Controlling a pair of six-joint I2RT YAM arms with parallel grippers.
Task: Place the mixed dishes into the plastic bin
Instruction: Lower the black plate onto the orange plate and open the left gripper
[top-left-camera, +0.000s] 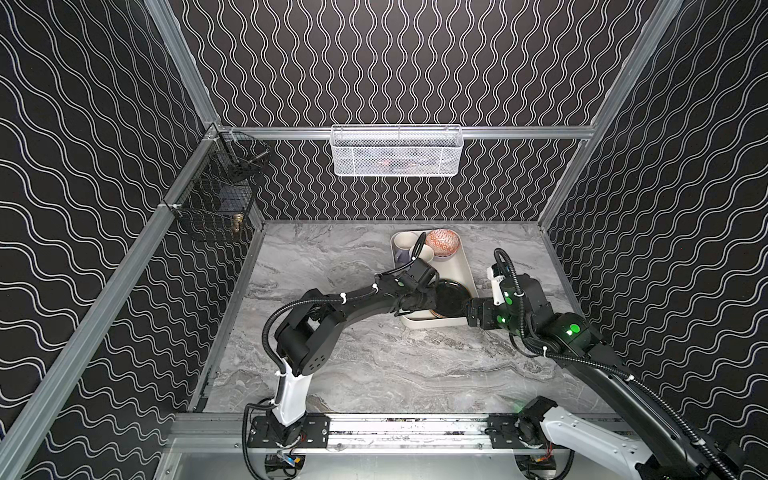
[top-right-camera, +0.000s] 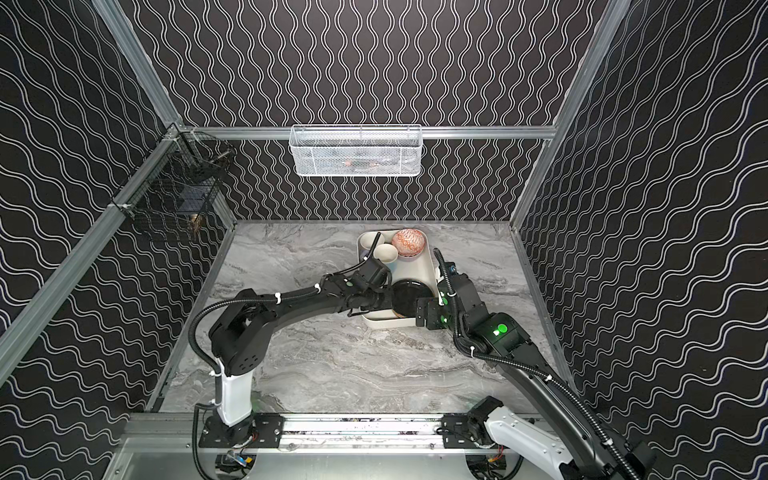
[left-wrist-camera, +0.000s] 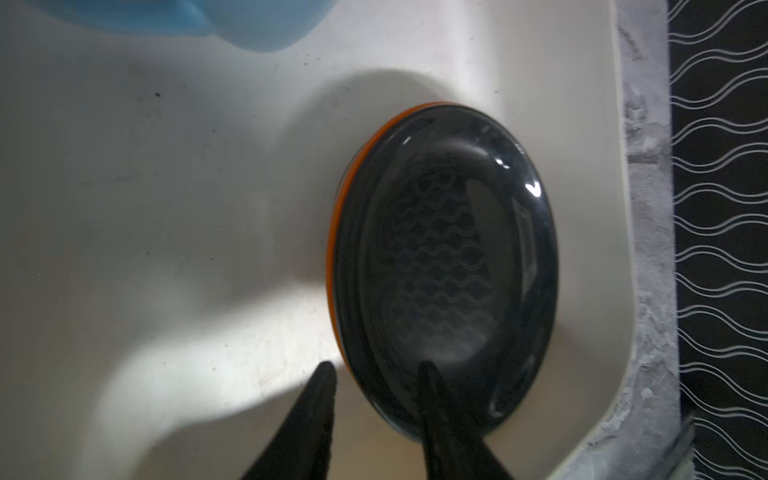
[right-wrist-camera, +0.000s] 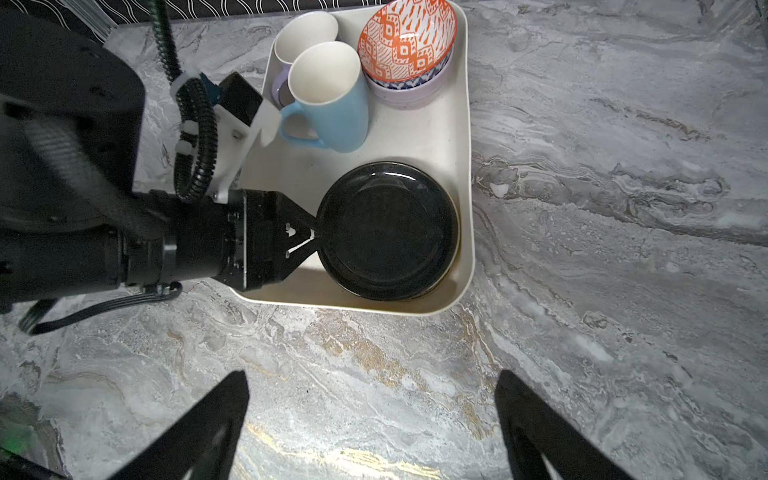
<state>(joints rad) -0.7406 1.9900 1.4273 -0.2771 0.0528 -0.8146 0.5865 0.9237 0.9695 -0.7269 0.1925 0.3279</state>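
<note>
Right wrist view: your left claw (right-wrist-camera: 314, 235), narrow, straddles the rim of the black plate (right-wrist-camera: 388, 230) in the plastic bin (right-wrist-camera: 415, 137); grip unclear. Right claw (right-wrist-camera: 372, 376) wide.

- The bin (top-left-camera: 455, 268) stands on the table (top-left-camera: 332, 374), right of the middle and toward the back.
- In it, two mugs (top-left-camera: 405, 242) stand at the back left, touching.
- Nested bowls (top-left-camera: 442, 241) sit at the back right, just beside the mugs.
- Stacked plates (top-left-camera: 451, 296) lie at the front.
- The left hand (right-wrist-camera: 313, 239) is at the plates' left edge.
- The right hand (right-wrist-camera: 372, 386) hangs over the table before the bin.
- A mesh basket (top-left-camera: 397, 156) hangs on the back wall.
- A wire basket (top-left-camera: 216, 208) hangs on the left wall.
</note>
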